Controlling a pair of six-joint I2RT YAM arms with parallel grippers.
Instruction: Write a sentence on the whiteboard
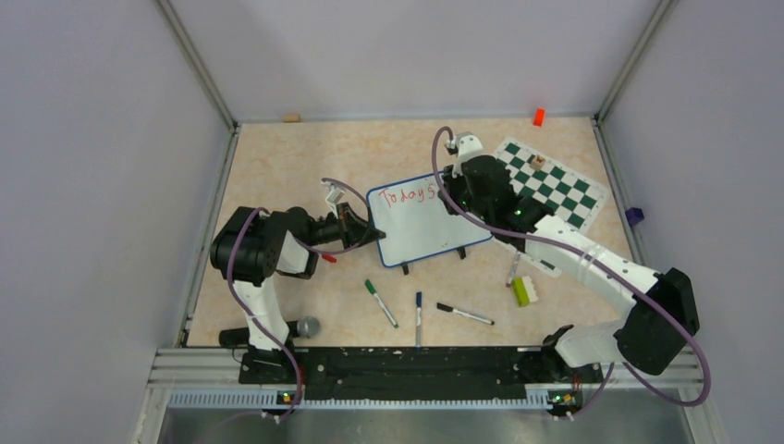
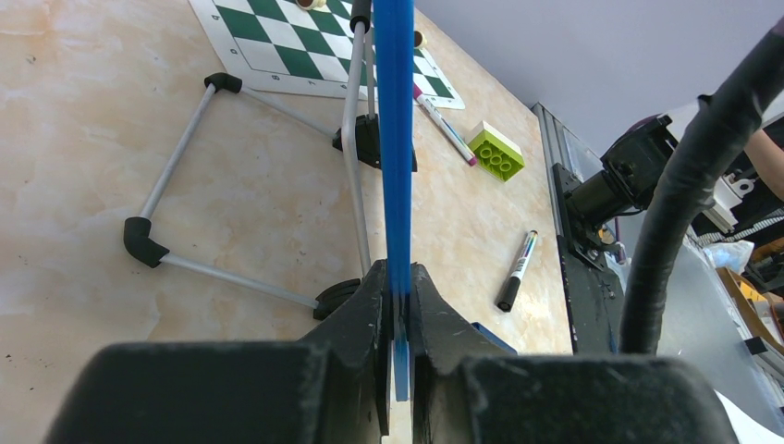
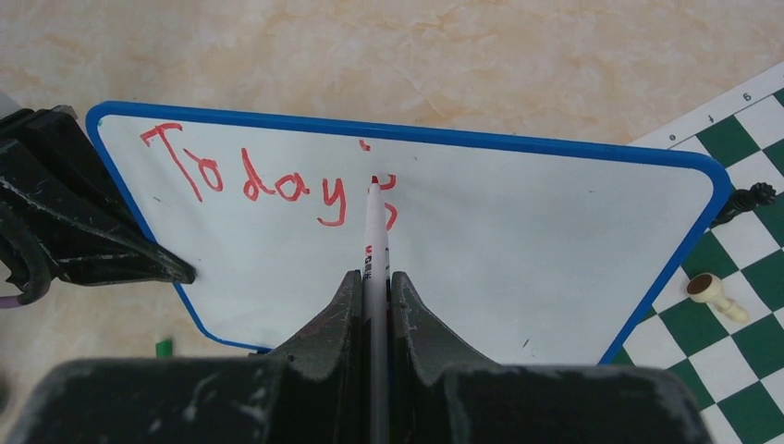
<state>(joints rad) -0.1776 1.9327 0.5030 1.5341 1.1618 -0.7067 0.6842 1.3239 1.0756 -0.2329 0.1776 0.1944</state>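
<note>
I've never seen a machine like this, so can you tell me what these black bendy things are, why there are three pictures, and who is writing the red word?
The black bendy things are two robot arms, each ending in a two-finger pincher. One picture looks down from above; the other two come from little cameras on the arms' wrists. The left gripper pinches the blue edge of the whiteboard to hold it steady. The right gripper squeezes a red marker, its tip at the end of the red word "Today's". So the robot is the writer! On the table also lie a chess mat, several spare markers and a green toy brick.
</note>
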